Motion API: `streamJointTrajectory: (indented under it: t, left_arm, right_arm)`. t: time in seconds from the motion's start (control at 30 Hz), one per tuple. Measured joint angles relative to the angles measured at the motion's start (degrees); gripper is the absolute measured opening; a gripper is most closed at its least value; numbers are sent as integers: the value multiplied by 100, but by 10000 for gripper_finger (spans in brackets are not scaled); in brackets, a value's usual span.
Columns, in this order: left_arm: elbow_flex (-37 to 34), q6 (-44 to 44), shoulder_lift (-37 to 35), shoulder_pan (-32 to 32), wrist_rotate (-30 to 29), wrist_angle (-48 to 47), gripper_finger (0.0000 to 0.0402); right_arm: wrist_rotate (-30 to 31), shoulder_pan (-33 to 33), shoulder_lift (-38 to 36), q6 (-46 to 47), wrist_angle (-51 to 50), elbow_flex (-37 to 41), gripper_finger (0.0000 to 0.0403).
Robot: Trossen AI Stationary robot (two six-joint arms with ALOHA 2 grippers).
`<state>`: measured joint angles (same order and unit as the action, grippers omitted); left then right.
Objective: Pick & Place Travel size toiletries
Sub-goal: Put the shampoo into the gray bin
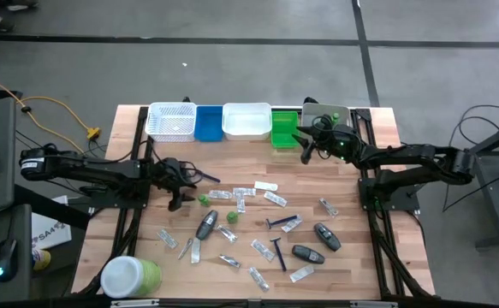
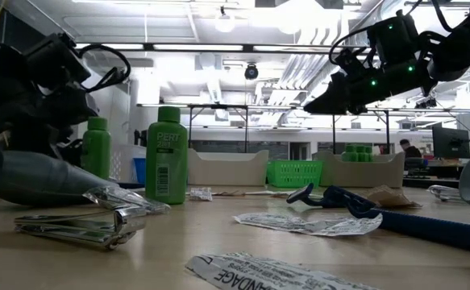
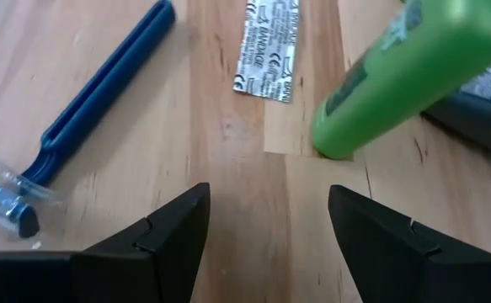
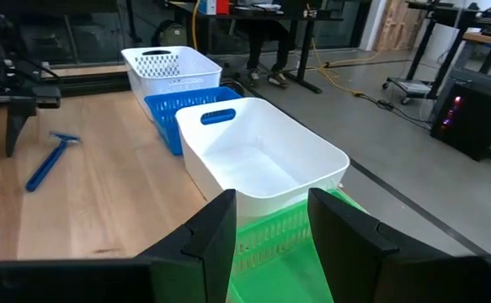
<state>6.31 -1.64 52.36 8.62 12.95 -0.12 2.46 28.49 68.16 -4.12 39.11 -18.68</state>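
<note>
The left hand (image 1: 181, 190) is held low over the counter (image 1: 343, 257), fingers spread, a green bottle (image 3: 413, 80) at two o'clock. The right hand (image 1: 304, 145) is poised above the green tray (image 1: 284, 135), fingers parted, empty.

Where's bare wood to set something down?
Free: the right strip of the table, between the green tray and the sachet, below the right gripper; also the near-right corner. Crowded: the middle, from the left gripper past the bottles to the razors.
</note>
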Motion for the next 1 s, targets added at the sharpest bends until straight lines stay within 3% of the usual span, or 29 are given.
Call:
streamJointTrajectory:
  t: [1.0]
  left_arm:
    - [-11, 638, 7, -7, 421, 768, 241]
  right_arm:
    - [-11, 0, 2, -16, 0, 0, 142]
